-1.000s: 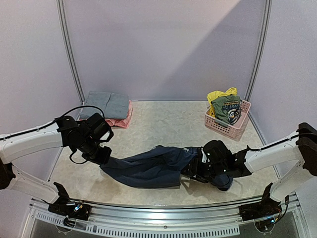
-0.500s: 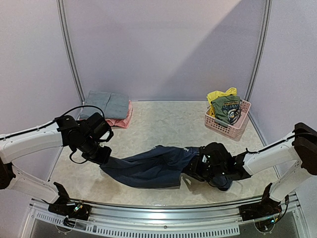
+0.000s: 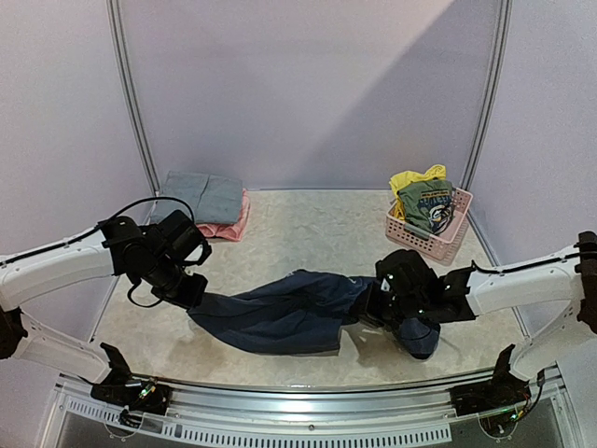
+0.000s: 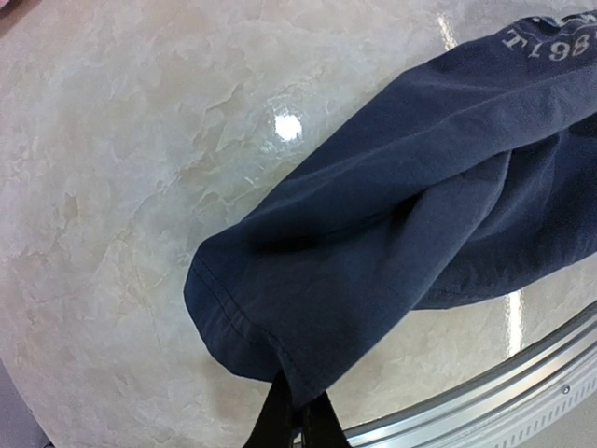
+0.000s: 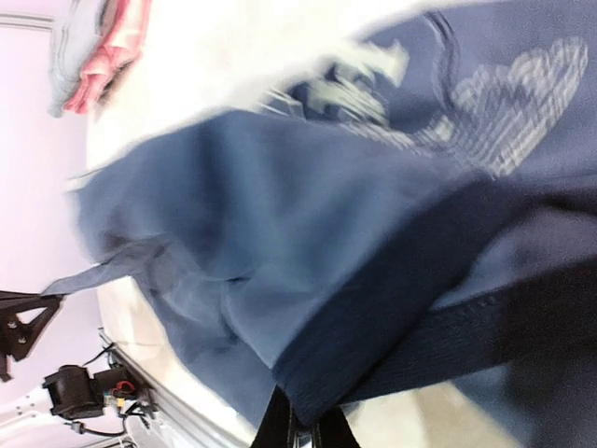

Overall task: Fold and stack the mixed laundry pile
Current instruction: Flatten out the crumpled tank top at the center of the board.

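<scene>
Navy soft top with white lettering (image 3: 280, 313) spans the near part of the pale marbled table (image 3: 308, 233) between both arms. Left jaws are pinched on its hem corner and right jaws clamped on its dark ribbed edge. Judgement: draw the ends apart evenly and take out the slack, then lay it flat before folding.

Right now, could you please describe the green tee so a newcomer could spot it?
At the far right corner of the table stands a pink slatted basket. The green tee lies in it, beside a yellow piece; only the tee carries a printed graphic.
</scene>
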Robot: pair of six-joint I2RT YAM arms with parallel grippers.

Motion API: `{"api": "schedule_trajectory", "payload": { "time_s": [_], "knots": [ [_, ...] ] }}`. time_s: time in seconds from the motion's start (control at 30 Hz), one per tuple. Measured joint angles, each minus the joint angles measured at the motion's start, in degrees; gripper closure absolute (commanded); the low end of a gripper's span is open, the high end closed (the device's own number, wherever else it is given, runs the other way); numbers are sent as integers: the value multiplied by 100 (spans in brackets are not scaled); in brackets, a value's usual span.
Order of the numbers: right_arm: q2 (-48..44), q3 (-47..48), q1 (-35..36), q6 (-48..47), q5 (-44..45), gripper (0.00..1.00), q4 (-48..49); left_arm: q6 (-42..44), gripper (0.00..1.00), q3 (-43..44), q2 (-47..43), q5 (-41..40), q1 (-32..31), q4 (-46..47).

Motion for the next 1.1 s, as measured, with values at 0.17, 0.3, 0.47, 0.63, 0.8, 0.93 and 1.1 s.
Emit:
{"api": "schedule_trajectory", "payload": {
  "time_s": [0.17,0.3,0.47,0.63,0.8,0.93,1.1],
  "knots": [
    [-544,968,0,-317,319,100,-1456,52,100,105,-227,-81,94,-170],
    [-861,1840,-13,-680,621,100,-2625,111,100,330,-380,-184,240,-334],
    [-1025,2855,-173,-1220,890,100,-3919,258,100,822,-496,-361,437,-595],
    [-1106,3698,-463,-1681,1082,100,-4896,457,100,1464,-595,-586,654,-866],
    [-1130,4586,-658,-2131,1099,100,-5416,632,100,2238,-651,-758,785,-1113],
    [-1086,5355,-717,-2588,907,100,-5718,721,100,2900,-669,-874,828,-1250],
    [-767,6590,-734,-3252,579,100,-6089,872,100,3762,-649,-992,852,-1412]
  ]
}}
